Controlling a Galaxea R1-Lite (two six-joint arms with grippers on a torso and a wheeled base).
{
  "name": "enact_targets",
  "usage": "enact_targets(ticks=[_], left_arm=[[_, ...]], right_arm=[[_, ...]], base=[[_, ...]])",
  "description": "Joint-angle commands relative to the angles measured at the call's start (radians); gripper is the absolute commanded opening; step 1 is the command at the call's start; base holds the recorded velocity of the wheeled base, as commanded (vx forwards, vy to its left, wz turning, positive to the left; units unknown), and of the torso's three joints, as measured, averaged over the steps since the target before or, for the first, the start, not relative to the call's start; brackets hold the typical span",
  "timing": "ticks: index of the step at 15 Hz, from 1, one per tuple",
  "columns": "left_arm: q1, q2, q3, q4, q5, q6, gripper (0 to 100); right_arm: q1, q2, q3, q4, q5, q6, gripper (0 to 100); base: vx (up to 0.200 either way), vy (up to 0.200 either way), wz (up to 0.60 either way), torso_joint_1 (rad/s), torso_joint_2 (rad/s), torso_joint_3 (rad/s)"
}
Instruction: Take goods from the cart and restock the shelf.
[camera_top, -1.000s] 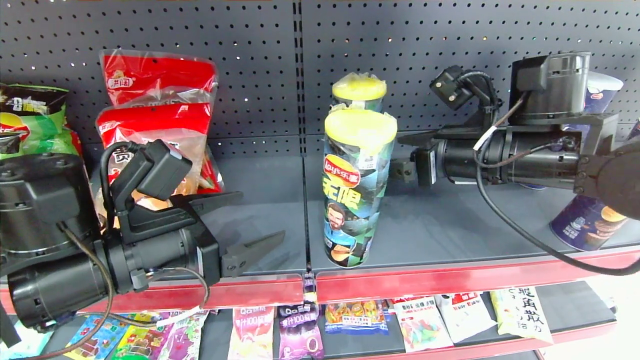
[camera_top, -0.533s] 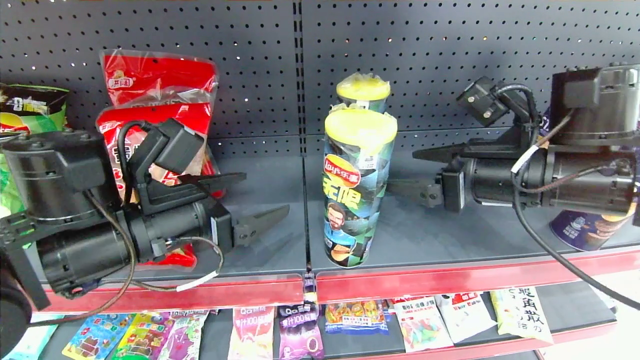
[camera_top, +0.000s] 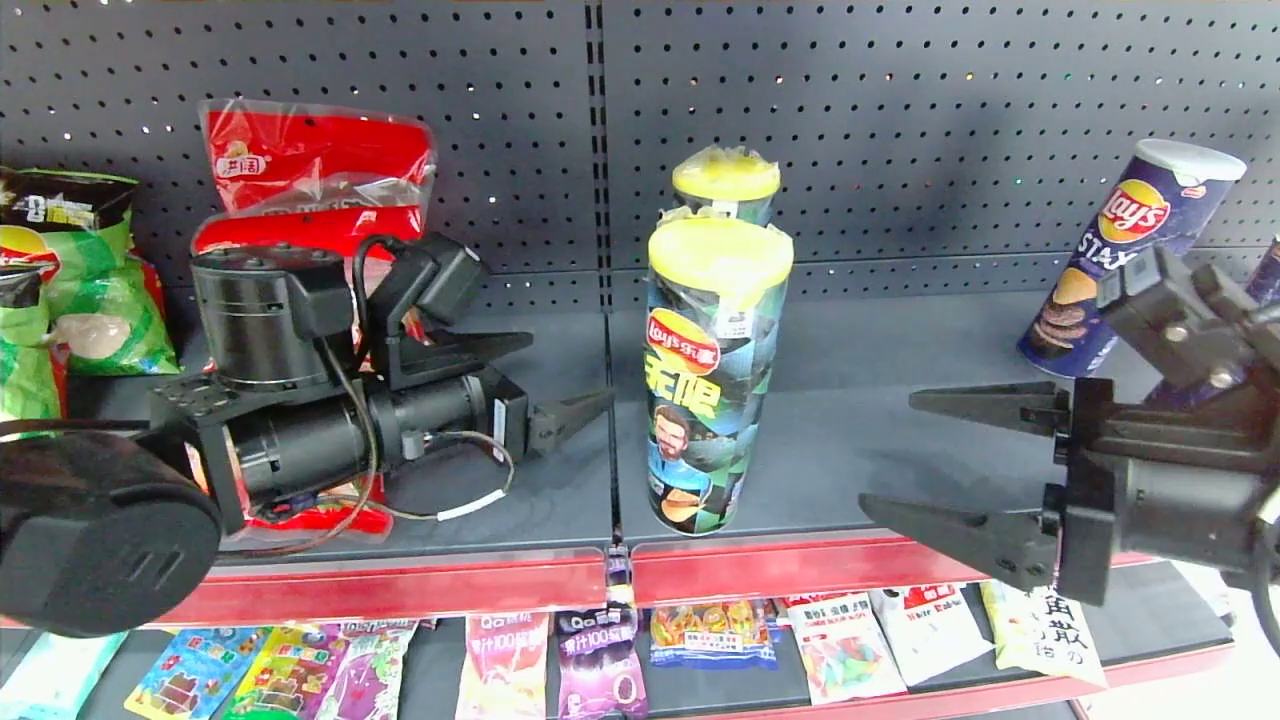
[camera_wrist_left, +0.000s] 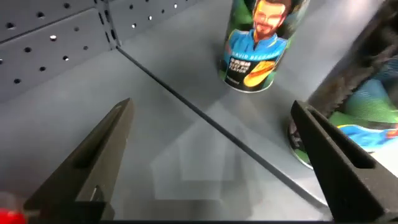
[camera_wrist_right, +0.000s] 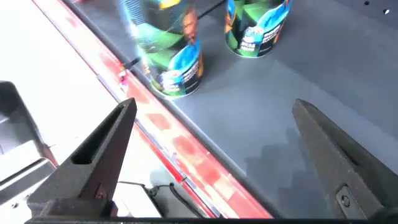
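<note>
2 open wide, empty: left end effector (camera_top: 570, 368), right end effector (camera_top: 888, 450).

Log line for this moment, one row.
left gripper open, empty | right gripper open, empty | front chip can upright on shelf

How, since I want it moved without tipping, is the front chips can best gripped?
I'd grip the front chips can around the middle of its body, below the yellow lid, coming from the open front of the shelf with the jaws on its left and right. It stands upright, both flanks are free, and a second can stands close behind it.
</note>
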Motion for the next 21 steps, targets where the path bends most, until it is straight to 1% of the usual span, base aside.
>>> enact_targets(ticks=[1,2,3,6,10,14,17,21], left_arm=[[-0.002,0.081,-0.018,-0.003,-0.004,0.034,100],[-0.005,0.087,-0.021,-0.003,-0.006,0.039,100],[-0.023,0.102,-0.030,-0.006,-0.006,0.040,100],[-0.040,0.134,-0.041,-0.009,-0.006,0.042,100],[-0.057,0.142,-0.042,-0.009,-0.007,0.042,100],[-0.089,0.128,-0.028,-0.008,-0.009,0.042,100],[-0.089,0.121,-0.016,-0.008,-0.009,0.042,100],[-0.089,0.084,0.035,-0.008,-0.009,0.040,100]], right_arm=[[0.036,-0.078,0.027,0.001,0.001,0.000,100],[0.036,-0.081,0.028,0.001,-0.001,0.000,100],[0.034,-0.083,0.030,0.001,-0.004,0.000,100],[0.034,-0.083,0.018,0.001,-0.007,0.000,100],[0.034,-0.083,0.015,-0.001,-0.007,0.000,100],[0.034,-0.081,0.010,-0.001,-0.007,0.000,100],[0.034,-0.081,0.005,-0.001,-0.007,0.000,100],[0.034,-0.083,0.010,0.001,-0.007,0.000,100]], base=[[0.000,0.000,0.00,0.000,0.00,0.000],[0.000,0.000,0.00,0.000,0.00,0.000],[0.000,0.000,0.00,0.000,0.00,0.000],[0.000,0.000,0.00,0.000,0.00,0.000],[0.000,0.000,0.00,0.000,0.00,0.000],[0.000,0.000,0.00,0.000,0.00,0.000],[0.000,0.000,0.00,0.000,0.00,0.000],[0.000,0.000,0.00,0.000,0.00,0.000]])
